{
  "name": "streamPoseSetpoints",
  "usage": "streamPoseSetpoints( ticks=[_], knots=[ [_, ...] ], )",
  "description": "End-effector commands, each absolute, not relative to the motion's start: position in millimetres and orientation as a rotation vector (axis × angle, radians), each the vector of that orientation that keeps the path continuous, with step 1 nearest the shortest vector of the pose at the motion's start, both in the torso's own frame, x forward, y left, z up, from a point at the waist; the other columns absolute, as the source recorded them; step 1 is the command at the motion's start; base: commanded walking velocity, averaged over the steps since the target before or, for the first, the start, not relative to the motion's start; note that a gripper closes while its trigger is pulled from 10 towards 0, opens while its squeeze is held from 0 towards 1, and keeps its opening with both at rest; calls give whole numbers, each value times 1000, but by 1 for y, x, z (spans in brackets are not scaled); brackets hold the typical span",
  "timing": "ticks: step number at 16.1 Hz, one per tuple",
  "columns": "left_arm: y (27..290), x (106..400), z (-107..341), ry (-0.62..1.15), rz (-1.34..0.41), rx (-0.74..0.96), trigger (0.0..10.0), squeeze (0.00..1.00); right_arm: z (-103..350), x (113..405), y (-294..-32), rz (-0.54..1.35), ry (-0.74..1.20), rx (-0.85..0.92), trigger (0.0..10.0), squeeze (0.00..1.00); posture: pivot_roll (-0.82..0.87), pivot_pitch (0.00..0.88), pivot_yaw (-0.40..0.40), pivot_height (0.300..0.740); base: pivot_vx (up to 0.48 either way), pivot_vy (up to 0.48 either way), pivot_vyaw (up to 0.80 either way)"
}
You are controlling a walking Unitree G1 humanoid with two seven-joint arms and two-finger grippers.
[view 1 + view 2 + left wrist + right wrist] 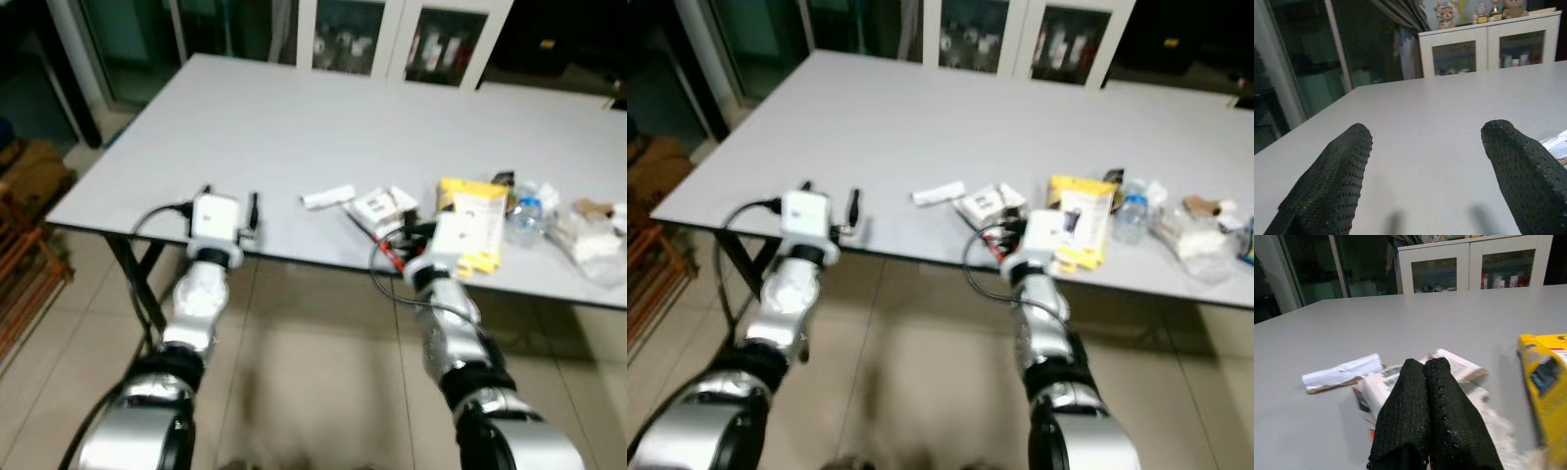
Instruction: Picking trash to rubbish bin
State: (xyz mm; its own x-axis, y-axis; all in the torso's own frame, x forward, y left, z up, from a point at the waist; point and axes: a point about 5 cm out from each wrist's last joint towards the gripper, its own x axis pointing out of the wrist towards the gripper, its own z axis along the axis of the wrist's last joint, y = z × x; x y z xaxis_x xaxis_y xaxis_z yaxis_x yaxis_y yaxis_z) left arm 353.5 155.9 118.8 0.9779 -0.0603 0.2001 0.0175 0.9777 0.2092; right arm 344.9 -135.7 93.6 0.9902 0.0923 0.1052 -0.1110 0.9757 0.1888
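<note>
Facing crumpled paper trash: dimpled left gripper spread, right gripper pressed together.

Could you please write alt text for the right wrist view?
The right gripper's two black fingers, pressed shut, reach over a grey table toward a crumpled printed wrapper. A rolled white wrapper lies beside it, a yellow box opposite.

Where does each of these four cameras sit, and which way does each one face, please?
Left eye view: on the head, looking forward and down at the table; both silver arms show.
Right eye view: same head, same scene, slightly offset.
Left wrist view: along the open left gripper, over bare tabletop toward a white cabinet.
Right wrist view: along the shut right gripper, toward crumpled paper and a yellow box.
Shared: both wrist views show the cabinet.
</note>
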Motion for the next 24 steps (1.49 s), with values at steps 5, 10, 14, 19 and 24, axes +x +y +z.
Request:
streamPoseSetpoints(
  ticks=[5, 10, 14, 19, 24],
  knots=[
    [144, 355, 121, -217, -69, 197, 10000, 0, 94, 345, -147, 75, -93, 192, 10000, 0, 10, 22, -58, 740, 0, -289, 0],
    [143, 357, 129, -246, -73, 202, 10000, 0, 95, 346, -148, 74, -96, 194, 10000, 0, 9, 29, -60, 740, 0, -285, 0],
    [144, 358, 132, -257, -75, 207, 10000, 0, 94, 346, -147, 73, -93, 197, 10000, 0, 8, 39, -58, 740, 0, -278, 0],
    [143, 358, 131, -254, -76, 208, 10000, 0, 93, 345, -147, 75, -90, 198, 10000, 0, 9, 40, -60, 740, 96, -275, 0],
    [141, 359, 127, -218, -73, 216, 10000, 0, 92, 345, -147, 75, -84, 204, 10000, 0, 13, 48, -61, 740, 0, 0, 0]
  ],
)
